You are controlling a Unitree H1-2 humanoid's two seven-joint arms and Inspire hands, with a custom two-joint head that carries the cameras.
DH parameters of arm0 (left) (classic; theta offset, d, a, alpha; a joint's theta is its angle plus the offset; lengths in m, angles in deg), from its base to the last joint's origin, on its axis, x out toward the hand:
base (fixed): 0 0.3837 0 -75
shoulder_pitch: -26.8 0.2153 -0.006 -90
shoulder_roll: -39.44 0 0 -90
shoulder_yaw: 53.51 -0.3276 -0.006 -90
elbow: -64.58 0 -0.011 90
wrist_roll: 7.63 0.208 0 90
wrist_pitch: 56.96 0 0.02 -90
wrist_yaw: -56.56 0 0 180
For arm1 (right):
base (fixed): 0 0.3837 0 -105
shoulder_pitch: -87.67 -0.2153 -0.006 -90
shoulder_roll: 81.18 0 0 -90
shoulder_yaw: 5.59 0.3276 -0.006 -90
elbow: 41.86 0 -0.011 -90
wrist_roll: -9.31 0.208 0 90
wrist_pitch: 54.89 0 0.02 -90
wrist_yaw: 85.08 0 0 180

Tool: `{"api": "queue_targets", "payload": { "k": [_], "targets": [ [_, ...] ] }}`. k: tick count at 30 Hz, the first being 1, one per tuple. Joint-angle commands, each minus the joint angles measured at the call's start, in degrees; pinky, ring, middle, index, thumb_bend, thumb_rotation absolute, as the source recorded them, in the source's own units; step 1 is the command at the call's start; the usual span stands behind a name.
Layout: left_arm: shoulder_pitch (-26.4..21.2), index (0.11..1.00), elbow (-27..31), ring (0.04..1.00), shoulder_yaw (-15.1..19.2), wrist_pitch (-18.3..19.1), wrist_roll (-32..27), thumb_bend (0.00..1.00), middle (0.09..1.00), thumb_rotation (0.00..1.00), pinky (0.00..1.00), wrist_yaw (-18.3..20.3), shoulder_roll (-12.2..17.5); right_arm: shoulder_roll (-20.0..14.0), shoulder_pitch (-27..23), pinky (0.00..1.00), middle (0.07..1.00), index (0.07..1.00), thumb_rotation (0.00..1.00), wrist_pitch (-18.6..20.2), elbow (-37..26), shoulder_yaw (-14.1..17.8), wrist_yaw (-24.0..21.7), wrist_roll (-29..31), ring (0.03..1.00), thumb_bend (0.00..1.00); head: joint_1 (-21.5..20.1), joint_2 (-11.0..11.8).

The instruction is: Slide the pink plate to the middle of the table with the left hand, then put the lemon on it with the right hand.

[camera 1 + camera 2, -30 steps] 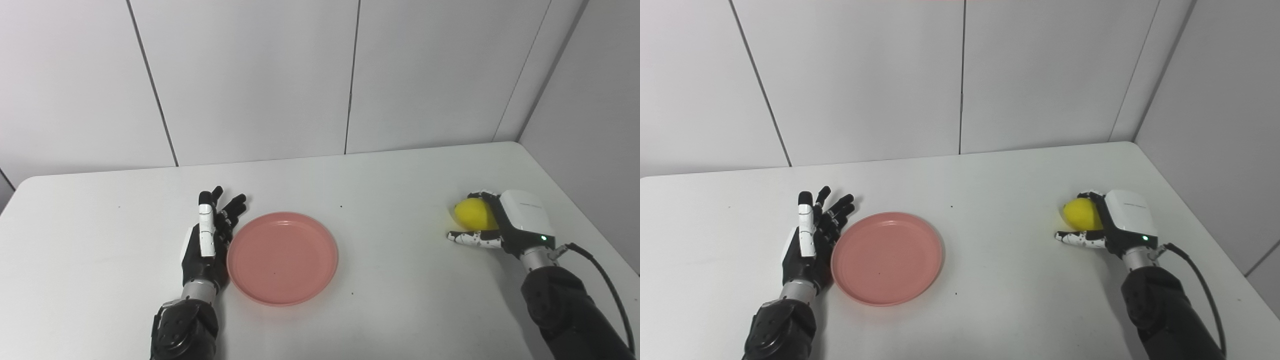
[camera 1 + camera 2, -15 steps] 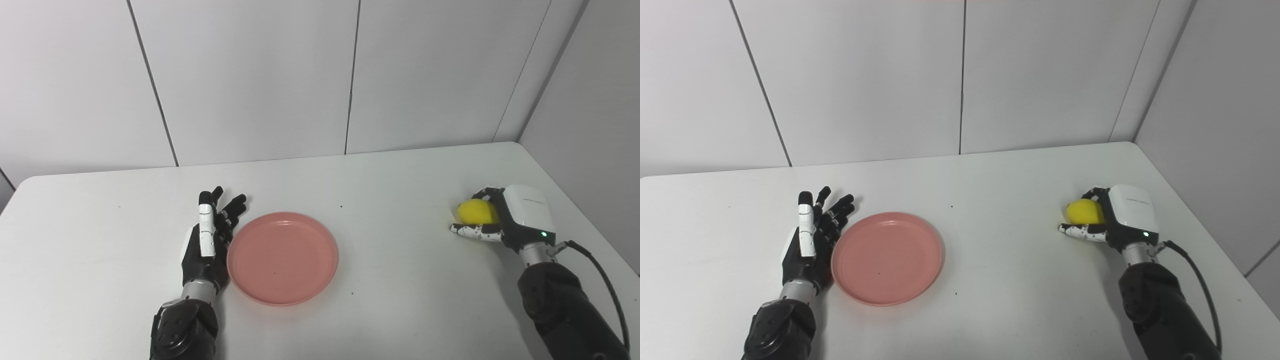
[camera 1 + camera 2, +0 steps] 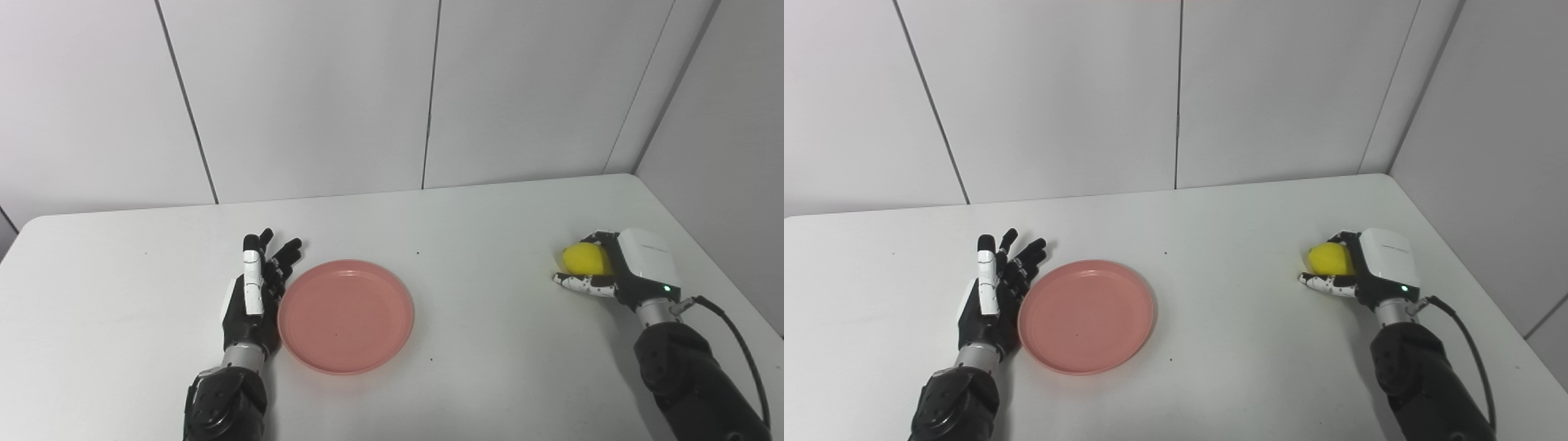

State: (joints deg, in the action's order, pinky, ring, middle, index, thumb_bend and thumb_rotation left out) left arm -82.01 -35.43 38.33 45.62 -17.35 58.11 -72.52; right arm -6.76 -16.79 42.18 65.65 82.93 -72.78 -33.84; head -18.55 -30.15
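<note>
The pink plate [image 3: 346, 315] lies flat on the white table [image 3: 478, 220], a little left of its middle. My left hand [image 3: 254, 294] rests beside the plate's left rim with its fingers stretched out and apart, holding nothing. At the far right, my right hand [image 3: 618, 269] is wrapped around the yellow lemon [image 3: 585, 258], fingers over its far side and thumb under its near side. The lemon looks held just above the table.
Grey wall panels stand behind the table, and another wall closes off the right side. The table's right edge runs close to my right arm [image 3: 692, 380], with a black cable looping beside the wrist.
My right hand has closed tighter on the lemon and drawn it slightly up and away from me. The left hand and the plate have not moved.
</note>
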Motion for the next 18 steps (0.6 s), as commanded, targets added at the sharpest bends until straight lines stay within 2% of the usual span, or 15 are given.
{"api": "queue_targets", "payload": {
  "k": [1, 5, 7, 11, 14, 18],
  "targets": [
    [1.78, 0.974, -1.50, 0.886, -0.21, 3.60, -0.13, 0.75, 0.827, 0.99, 1.00, -0.30, -0.25, -1.95, -1.18, 0.23, 0.372, 0.450, 0.40, 0.04, -0.60, -0.35, 0.84, -0.67, 0.296, 0.57, 0.03, -0.02],
    [1.87, 0.973, -1.19, 0.882, -0.41, 3.79, 0.08, 0.76, 0.825, 1.00, 1.00, -0.41, -0.30, -2.46, -1.44, 0.18, 0.316, 0.401, 0.39, -0.20, -3.59, -0.70, 0.83, -0.98, 0.244, 0.57, 0.38, -0.12],
    [2.00, 0.974, -0.90, 0.884, -0.55, 3.98, 0.18, 0.76, 0.826, 1.00, 1.00, -0.48, -0.41, -2.59, -1.37, 0.19, 0.332, 0.435, 0.41, 0.80, -5.84, -0.64, -0.31, -1.05, 0.254, 0.56, 0.85, -0.20],
    [2.33, 0.971, -0.53, 0.880, -0.97, 3.84, 0.79, 0.75, 0.821, 0.99, 1.00, -1.09, -0.78, -3.26, -1.66, 0.20, 0.337, 0.424, 0.43, 2.46, -12.97, -0.55, -4.58, -1.34, 0.263, 0.54, 2.21, 0.03],
    [2.49, 0.985, -0.60, 0.884, -1.19, 3.51, 0.72, 0.75, 0.821, 0.98, 1.00, -1.45, -1.21, -3.49, -2.48, 0.16, 0.281, 0.334, 0.43, 2.24, -15.93, -0.69, -5.83, -2.33, 0.217, 0.56, 3.05, 0.11],
    [2.54, 0.981, -0.72, 0.887, -1.62, 3.00, 0.92, 0.75, 0.824, 0.98, 1.00, -1.69, -1.66, -3.39, -3.70, 0.13, 0.249, 0.309, 0.42, 2.78, -19.22, -0.85, -8.42, -3.21, 0.186, 0.56, 4.17, 0.15]
  ]
}}
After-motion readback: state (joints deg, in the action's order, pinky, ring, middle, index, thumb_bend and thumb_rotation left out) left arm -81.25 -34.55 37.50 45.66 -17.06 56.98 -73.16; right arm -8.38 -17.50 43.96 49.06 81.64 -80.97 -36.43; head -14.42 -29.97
